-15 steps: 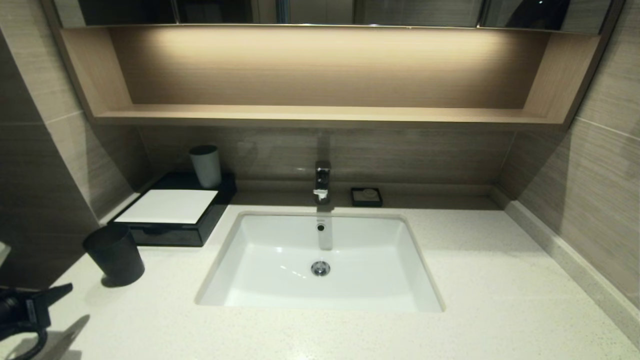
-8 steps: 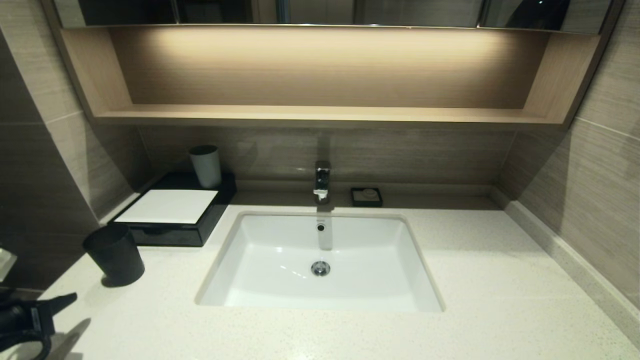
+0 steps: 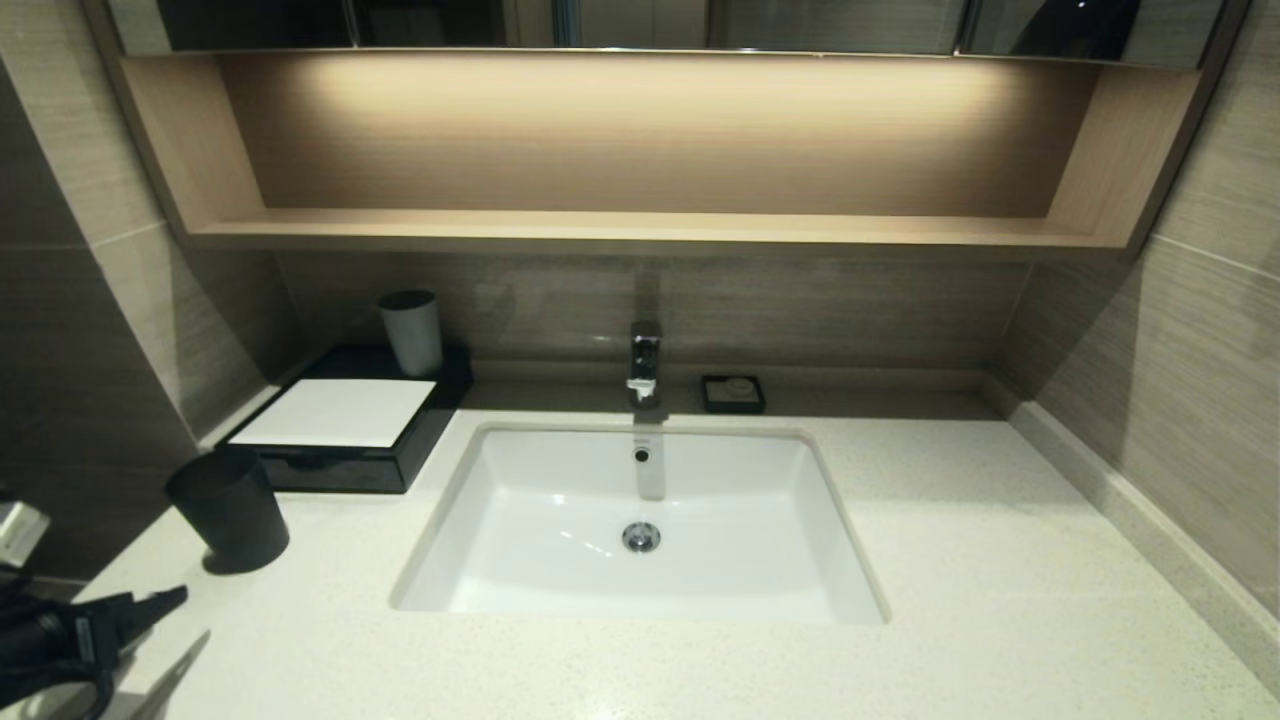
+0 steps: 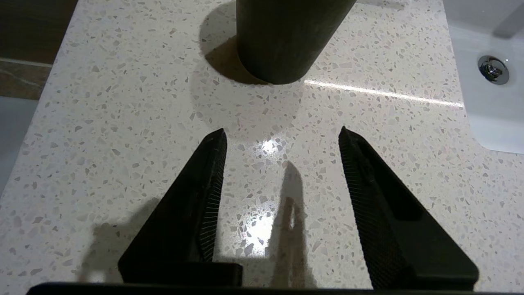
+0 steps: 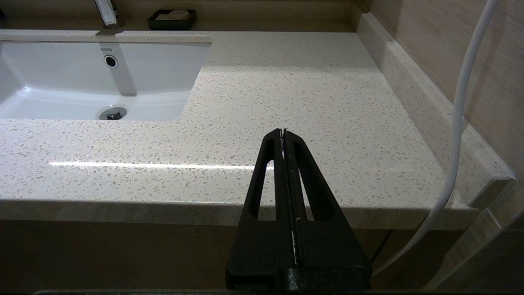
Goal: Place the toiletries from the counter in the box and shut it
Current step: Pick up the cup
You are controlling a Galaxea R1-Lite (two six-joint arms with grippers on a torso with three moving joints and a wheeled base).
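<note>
left end effector spread wide, empty, over desk front-left corner by dark cup, likely for a reach | right end effector pressed together, front-right edge | box back-left corner, tray in | soap visible

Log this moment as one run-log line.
left end effector: open, over counter near dark cup | right end effector: shut, parked | box: closed | toiletries: soap visible

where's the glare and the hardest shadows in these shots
Left wrist view: bright glare spots on the counter between the open left gripper's fingers, dark shadow beside the black cup. Right wrist view: a long glare streak past the shut right gripper. Head view: warm glow inside the shelf.
</note>
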